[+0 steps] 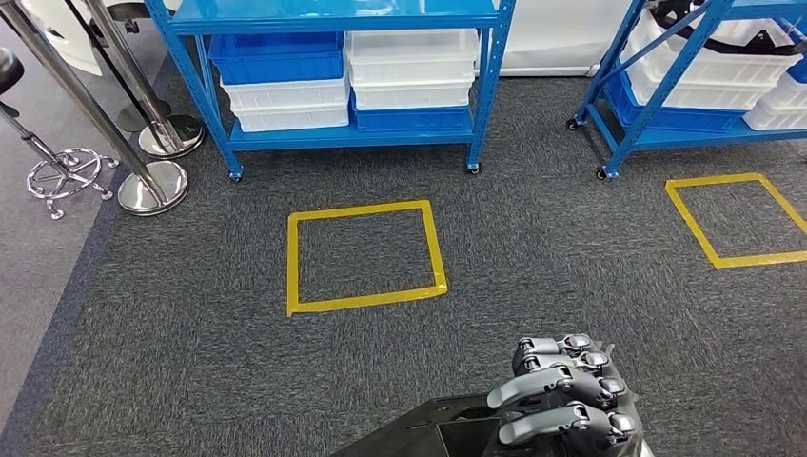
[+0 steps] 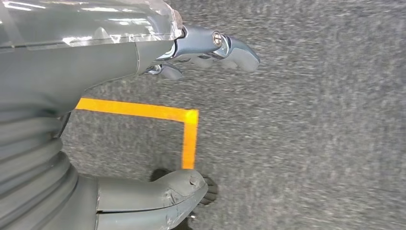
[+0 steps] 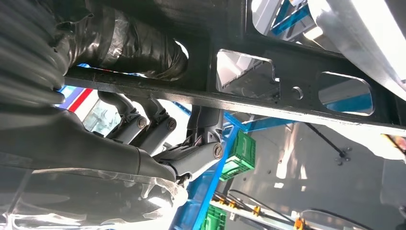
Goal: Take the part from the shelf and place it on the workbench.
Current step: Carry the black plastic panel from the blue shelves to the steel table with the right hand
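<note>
The part (image 1: 428,433) is a flat black metal piece at the bottom edge of the head view. My right hand (image 1: 561,400) grips it, fingers curled over its right end. In the right wrist view the part (image 3: 249,48) shows as a black plate with rectangular cutouts and a small hole. The thumb wraps one side of it and the dark fingers (image 3: 163,134) close on the other. My left hand (image 2: 86,72) hangs above the grey carpet, its fingers (image 2: 215,45) and thumb (image 2: 158,196) apart with nothing between them.
A blue shelf (image 1: 343,143) with blue and white bins stands ahead, and a second blue shelf (image 1: 666,133) at the right. Two yellow tape squares (image 1: 366,257) (image 1: 738,219) mark the carpet. Chrome posts (image 1: 152,186) and a stool base (image 1: 67,171) stand at the left.
</note>
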`<state>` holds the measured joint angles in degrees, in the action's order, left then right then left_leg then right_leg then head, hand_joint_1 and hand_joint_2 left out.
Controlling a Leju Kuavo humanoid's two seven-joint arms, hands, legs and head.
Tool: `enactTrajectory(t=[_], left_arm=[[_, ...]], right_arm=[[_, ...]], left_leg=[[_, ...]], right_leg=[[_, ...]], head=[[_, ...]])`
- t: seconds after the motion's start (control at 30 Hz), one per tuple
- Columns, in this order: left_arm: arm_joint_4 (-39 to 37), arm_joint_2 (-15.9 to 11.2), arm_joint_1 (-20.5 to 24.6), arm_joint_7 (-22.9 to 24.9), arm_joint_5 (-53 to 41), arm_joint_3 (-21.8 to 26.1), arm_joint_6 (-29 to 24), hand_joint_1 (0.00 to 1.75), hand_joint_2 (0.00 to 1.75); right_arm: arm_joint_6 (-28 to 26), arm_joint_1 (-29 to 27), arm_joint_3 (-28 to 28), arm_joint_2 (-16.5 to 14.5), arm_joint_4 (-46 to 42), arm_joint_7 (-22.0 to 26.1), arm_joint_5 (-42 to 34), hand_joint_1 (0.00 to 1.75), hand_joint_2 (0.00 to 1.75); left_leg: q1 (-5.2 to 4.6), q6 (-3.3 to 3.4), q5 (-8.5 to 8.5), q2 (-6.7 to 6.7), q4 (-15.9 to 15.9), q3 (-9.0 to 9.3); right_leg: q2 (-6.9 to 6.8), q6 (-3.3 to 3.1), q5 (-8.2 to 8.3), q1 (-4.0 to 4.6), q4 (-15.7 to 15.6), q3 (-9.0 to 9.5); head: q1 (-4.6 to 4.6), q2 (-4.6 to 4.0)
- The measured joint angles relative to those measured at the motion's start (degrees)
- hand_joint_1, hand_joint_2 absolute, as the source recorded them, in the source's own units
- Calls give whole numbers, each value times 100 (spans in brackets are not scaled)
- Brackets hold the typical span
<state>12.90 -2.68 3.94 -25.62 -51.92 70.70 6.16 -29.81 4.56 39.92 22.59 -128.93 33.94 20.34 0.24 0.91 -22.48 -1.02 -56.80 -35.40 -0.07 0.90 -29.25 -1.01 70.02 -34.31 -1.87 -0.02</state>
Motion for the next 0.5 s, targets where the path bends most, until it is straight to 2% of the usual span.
enactTrajectory(t=[0.03, 0.07, 0.1, 0.13, 0.17, 0.2, 0.23, 0.27, 0.33, 0.37, 0.4, 0.43, 0.47, 0.5], left_arm=[[0, 1, 0, 0, -4, 1, 0, 0, 175], [0, 2, 1, 0, -9, 1, 0, 0, 175], [0, 2, 0, -1, -14, 2, 0, 0, 175], [0, 2, -5, -1, -19, 4, 0, 0, 175], [0, -1, -13, -2, -24, 10, 0, 0, 175], [0, 0, -27, -2, -30, 17, 0, 0, 175], [0, 1, -43, -2, -33, 24, 0, 0, 175], [0, 2, -55, -3, -36, 30, 0, 0, 175], [0, 4, -60, -12, -37, 35, 1, 0, 175], [0, 4, -55, -18, -37, 37, 2, 0, 175], [0, 5, -51, -23, -38, 38, 5, 0, 175], [0, 5, -49, -26, -39, 38, 9, 0, 175], [0, 5, -47, -28, -40, 39, 13, 0, 175], [2, -1, -41, -30, -41, 39, 15, 0, 175]], right_arm=[[0, 4, -2, -1, -5, 10, 2, 175, 175], [0, 7, -5, -1, -12, 19, 4, 175, 175], [0, 9, -8, -2, -19, 24, 8, 175, 175], [0, 10, -10, -2, -26, 27, 11, 175, 175], [0, 8, -11, -2, -28, 29, 14, 175, 175], [-1, 7, -11, -3, -30, 31, 16, 175, 175], [-2, 5, -12, -7, -30, 35, 17, 175, 175], [-7, 1, -13, -13, -30, 43, 19, 175, 175], [-32, -15, -16, -26, -31, 72, 26, 175, 175], [-50, -29, -17, -30, -32, 89, 30, 175, 175], [-69, -46, -17, -32, -37, 104, 33, 175, 175], [-87, -66, -19, -34, -46, 117, 37, 175, 175], [-109, -86, -20, -34, -58, 128, 42, 175, 175], [-126, -101, -24, -35, -73, 136, 49, 175, 175]], left_leg=[[-5, -28, 51, 5, -57, -101], [-11, -59, 105, 10, -104, -173], [-17, -90, 166, 15, -127, -219], [-18, -126, 235, 19, -125, -249], [-8, -162, 301, 22, -109, -276], [5, -199, 268, 29, -120, -314], [19, -235, 111, 37, -207, -364], [32, -265, -172, 44, -403, -431], [42, -315, -836, 51, -1095, -555], [42, -329, -996, 51, -1459, -579], [42, -333, -990, 52, -1722, -546], [41, -322, -847, 53, -1811, -428], [36, -295, -674, 57, -1696, -208], [23, -246, -587, 65, -1388, 116]], right_leg=[[1, -10, -44, 2, -459, 364], [0, -25, -165, 9, -874, 660], [1, -44, -286, 20, -1171, 845], [2, -71, -339, 39, -1331, 904], [-5, -115, -300, 37, -1346, 852], [-14, -166, -223, 36, -1344, 778], [-23, -220, -138, 32, -1348, 693], [-32, -262, -46, 25, -1353, 594], [-34, -296, 131, 39, -1341, 375], [-35, -296, 220, 48, -1328, 256], [-35, -294, 304, 57, -1309, 133], [-34, -288, 385, 67, -1285, 7], [-33, -281, 460, 79, -1262, -110], [-33, -273, 531, 84, -1240, -202]], head=[[0, 0], [-1, 0], [-1, 0], [-1, 0], [-1, 0], [-1, 0], [-1, 0], [-1, 0], [-1, 0], [-1, 0], [-1, 0], [-1, 0], [-1, 0], [-1, 0]])
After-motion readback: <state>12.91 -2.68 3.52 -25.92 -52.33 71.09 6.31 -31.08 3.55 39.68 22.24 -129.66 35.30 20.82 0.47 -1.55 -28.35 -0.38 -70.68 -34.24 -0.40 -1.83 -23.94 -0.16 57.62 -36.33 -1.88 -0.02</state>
